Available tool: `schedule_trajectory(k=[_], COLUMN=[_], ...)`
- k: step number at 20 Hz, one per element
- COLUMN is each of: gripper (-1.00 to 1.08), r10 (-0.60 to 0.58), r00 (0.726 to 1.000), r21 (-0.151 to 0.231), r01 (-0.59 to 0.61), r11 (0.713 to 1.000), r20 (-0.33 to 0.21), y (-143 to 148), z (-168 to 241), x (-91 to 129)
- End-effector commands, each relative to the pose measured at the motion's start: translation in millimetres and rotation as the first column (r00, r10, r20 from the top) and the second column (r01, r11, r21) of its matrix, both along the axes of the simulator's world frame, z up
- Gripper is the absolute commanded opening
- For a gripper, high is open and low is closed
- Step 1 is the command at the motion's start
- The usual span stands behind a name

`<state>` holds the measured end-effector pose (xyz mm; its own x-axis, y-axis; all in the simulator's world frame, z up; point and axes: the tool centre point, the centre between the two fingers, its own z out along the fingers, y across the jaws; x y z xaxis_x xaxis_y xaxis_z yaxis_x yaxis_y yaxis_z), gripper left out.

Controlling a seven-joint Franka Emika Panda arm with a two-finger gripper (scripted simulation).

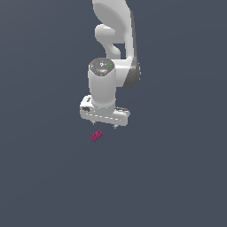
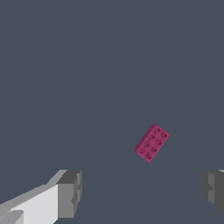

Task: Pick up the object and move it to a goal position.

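You get flat, even, dimmish light in both renders: no glare, barely any shadows, sharp focus throughout, no edge distortion.

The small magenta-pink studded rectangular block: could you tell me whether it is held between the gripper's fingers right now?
No: in the wrist view the small magenta-pink studded rectangular block lies on the grey surface, apart from both fingers of the open gripper.

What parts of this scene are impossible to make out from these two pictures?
- Goal position: no marker shows in either view.
- Arm's base: cut off by the exterior view's upper edge.
- Fingers: the wrist view's edges cut them off; in the exterior view they are tiny stubs under the gripper.
- Pink block: too small in the exterior view to count its bumps; the wrist view shows them.
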<state>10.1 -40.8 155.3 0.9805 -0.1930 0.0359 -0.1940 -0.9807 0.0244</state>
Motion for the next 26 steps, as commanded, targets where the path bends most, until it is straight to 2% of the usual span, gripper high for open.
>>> schedule_trajectory(k=[1, 6, 14, 20, 26], gripper=[1.00, 1.00, 1.00, 1.00, 1.00], r10=[-0.072, -0.251, -0.485, -0.576, -0.605], r00=[0.997, 0.968, 0.874, 0.817, 0.796], r21=[0.008, 0.024, 0.032, 0.032, 0.031], r01=[0.072, 0.252, 0.486, 0.577, 0.605], r11=[0.997, 0.968, 0.874, 0.816, 0.795], r20=[-0.003, -0.012, -0.025, -0.029, -0.030], y=[-6, -21, -43, -53, -56], z=[-11, -37, -73, -88, -93], x=[-1, -5, -12, -16, -18])
